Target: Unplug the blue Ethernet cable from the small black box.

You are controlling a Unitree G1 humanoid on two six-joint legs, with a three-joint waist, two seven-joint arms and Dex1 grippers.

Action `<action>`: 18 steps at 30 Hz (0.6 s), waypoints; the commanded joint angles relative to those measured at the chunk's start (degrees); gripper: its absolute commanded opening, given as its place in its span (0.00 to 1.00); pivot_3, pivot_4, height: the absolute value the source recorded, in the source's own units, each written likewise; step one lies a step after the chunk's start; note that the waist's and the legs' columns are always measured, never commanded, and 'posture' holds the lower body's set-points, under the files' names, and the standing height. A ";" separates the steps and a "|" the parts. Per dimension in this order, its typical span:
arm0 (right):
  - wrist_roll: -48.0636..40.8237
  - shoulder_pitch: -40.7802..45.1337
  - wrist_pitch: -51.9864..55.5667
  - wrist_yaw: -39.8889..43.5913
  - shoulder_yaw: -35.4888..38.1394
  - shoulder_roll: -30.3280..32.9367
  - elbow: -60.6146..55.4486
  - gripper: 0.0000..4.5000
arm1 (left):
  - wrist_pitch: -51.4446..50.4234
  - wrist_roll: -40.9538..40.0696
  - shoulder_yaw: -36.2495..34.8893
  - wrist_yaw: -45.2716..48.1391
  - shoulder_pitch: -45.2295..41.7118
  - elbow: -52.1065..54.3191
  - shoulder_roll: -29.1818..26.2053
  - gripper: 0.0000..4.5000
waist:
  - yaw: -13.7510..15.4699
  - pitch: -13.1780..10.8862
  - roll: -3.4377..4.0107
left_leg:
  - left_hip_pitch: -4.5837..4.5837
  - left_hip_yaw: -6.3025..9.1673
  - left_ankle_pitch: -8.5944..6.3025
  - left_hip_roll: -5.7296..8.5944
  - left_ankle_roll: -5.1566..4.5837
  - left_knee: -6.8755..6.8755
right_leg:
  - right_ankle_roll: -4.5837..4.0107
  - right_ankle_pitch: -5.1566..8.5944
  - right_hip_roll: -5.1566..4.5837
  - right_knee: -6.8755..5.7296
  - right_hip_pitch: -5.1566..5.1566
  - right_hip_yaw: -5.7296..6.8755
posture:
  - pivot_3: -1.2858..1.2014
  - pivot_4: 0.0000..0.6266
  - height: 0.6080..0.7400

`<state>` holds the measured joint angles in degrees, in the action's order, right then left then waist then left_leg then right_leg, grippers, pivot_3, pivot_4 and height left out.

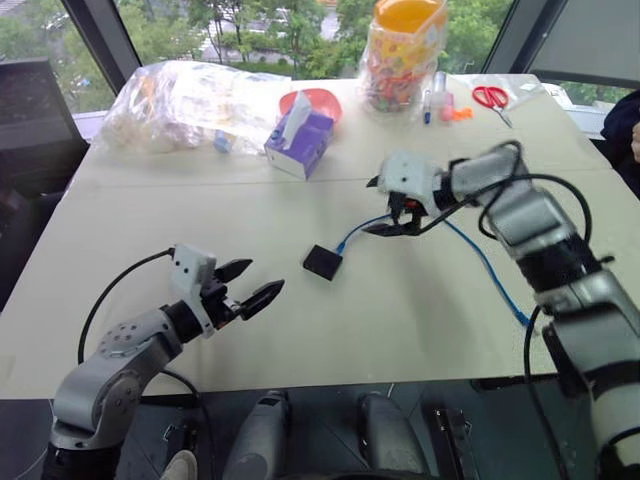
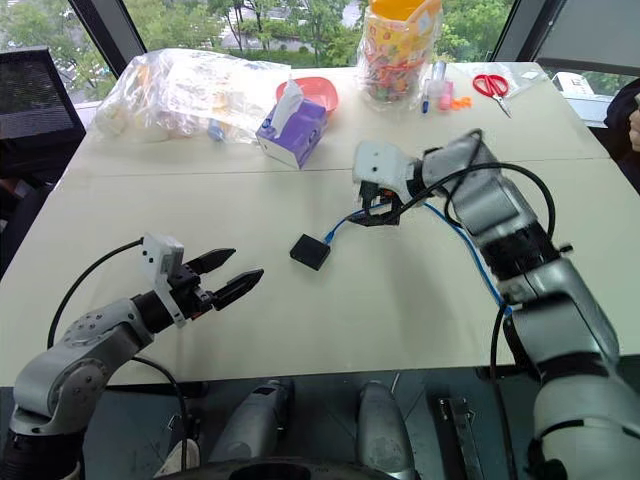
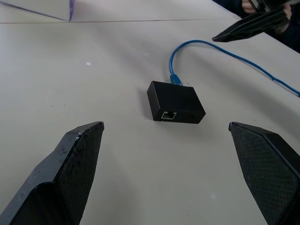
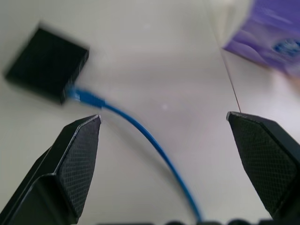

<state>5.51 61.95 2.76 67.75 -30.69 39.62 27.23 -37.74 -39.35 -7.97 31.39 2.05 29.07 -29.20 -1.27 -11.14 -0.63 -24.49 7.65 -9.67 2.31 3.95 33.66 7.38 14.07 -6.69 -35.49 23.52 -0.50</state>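
**Blue cable still plugged in, both claws wide and empty**

Beige tabletop (image 1: 420,310) carries everything, so start there: the purple tissue box (image 1: 300,140) sits toward twelve o'clock, and the small black box (image 1: 322,262) lies flat near the centre. From the box's two o'clock side the blue Ethernet cable (image 1: 490,272) arcs away, then trails off toward four o'clock and ends short of the edge.

The box looks light and smooth, so I judge it will slide if the cord alone is tugged; it wants pinning by its flat sides. The cord is thin and floppy, a poor handle. The stiff blue boot at the plug, right against the box, looks like the better place to pinch.

The right claw (image 1: 392,222) hovers above the cable at two o'clock of the box, jaws spread fully, touching nothing. The left claw (image 1: 252,284) waits at eight o'clock of the box, well apart, equally wide, holding nothing.
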 commanded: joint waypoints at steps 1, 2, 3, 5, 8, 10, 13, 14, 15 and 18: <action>9.42 7.64 -19.87 2.77 -5.58 -2.82 12.87 1.00 | 1.67 0.60 -0.04 0.57 0.22 1.14 -0.08 0.99 | -0.07 0.00 0.00 | 0.00 -0.01 0.00 0.00 0.01 0.00 | 0.10 -0.05 0.00 0.00 0.01 -0.02 | 0.52 0.24 0.91; 12.02 9.63 -24.06 1.91 -7.10 -4.18 16.59 1.00 | 2.03 1.11 0.05 0.48 0.42 1.24 -0.08 0.99 | -0.12 0.00 0.00 | 0.00 -0.02 0.01 0.00 0.01 -0.01 | 0.12 -0.07 0.00 -0.01 0.01 -0.03 | 0.52 0.24 0.91; 14.28 11.26 -27.35 1.07 -8.30 -5.46 19.85 1.00 | 2.36 1.58 0.09 0.34 0.58 1.32 -0.11 0.99 | -0.16 0.00 0.00 | 0.01 -0.02 0.01 0.00 0.02 -0.01 | 0.13 -0.07 0.01 -0.03 0.01 -0.03 | 0.52 0.24 0.91; 18.10 14.06 -33.84 0.70 -10.67 -7.94 25.20 1.00 | 3.11 2.49 -0.38 -0.14 0.91 1.49 -0.15 0.99 | -0.29 0.00 0.00 | 0.05 -0.01 0.03 0.00 0.05 -0.01 | 0.12 -0.07 0.02 -0.09 0.01 -0.05 | 0.52 0.24 0.91; 19.45 17.13 -38.67 2.56 -11.27 -13.07 31.10 1.00 | 3.72 3.00 -2.19 -0.73 1.04 1.38 -0.40 0.99 | -0.53 0.00 0.00 | 0.08 0.00 0.06 0.00 0.10 -0.01 | 0.08 -0.05 0.03 -0.24 0.05 -0.09 | 0.52 0.24 0.91; 20.50 18.69 -40.81 2.85 -11.34 -15.79 34.15 1.00 | 4.25 3.84 -2.54 -0.54 0.98 1.27 -1.14 0.99 | -1.17 -0.01 0.00 | 0.11 0.00 0.08 0.00 0.13 0.00 | 0.08 -0.05 0.05 -0.39 0.09 -0.13 | 0.52 0.24 0.91; 22.11 20.13 -41.98 2.27 -11.08 -19.22 38.08 1.00 | 5.12 5.61 -2.36 1.35 0.81 1.19 -3.76 0.99 | -1.36 -0.01 0.01 | 0.18 0.02 0.12 -0.02 0.19 -0.02 | 0.06 -0.04 0.13 -0.68 0.21 -0.21 | 0.52 0.24 0.91; 22.70 20.56 -42.35 2.32 -11.19 -20.32 39.22 1.00 | 5.13 5.56 -2.79 1.89 0.74 1.05 -4.58 0.99 | -1.40 -0.02 0.02 | 0.22 0.03 0.13 -0.06 0.21 -0.03 | -0.02 0.00 0.20 -0.73 0.21 -0.22 | 0.52 0.24 0.91; 23.17 20.90 -42.59 2.34 -11.23 -21.23 40.22 1.00 | 5.05 5.31 -3.23 2.25 0.66 0.91 -5.10 0.99 | -1.43 -0.03 0.03 | 0.26 0.03 0.13 -0.07 0.22 -0.06 | -0.04 0.01 0.23 -0.74 0.21 -0.25 | 0.52 0.24 0.91; 25.46 21.82 -42.99 0.99 -11.67 -23.34 42.37 1.00 | 5.36 5.74 -3.70 3.07 0.55 0.46 -6.22 0.99 | -1.45 -0.03 0.04 | 0.36 0.03 0.15 -0.08 0.24 -0.14 | -0.06 0.01 0.24 -0.76 0.20 -0.30 | 0.52 0.24 0.91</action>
<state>29.84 81.42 -39.51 69.61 -42.54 16.84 69.14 -33.99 -34.22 -10.41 33.67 3.07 28.93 -34.63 -2.73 -11.17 -0.60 -24.12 7.68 -9.52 2.23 4.20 33.50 7.33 14.08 -6.45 -36.25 23.72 -0.81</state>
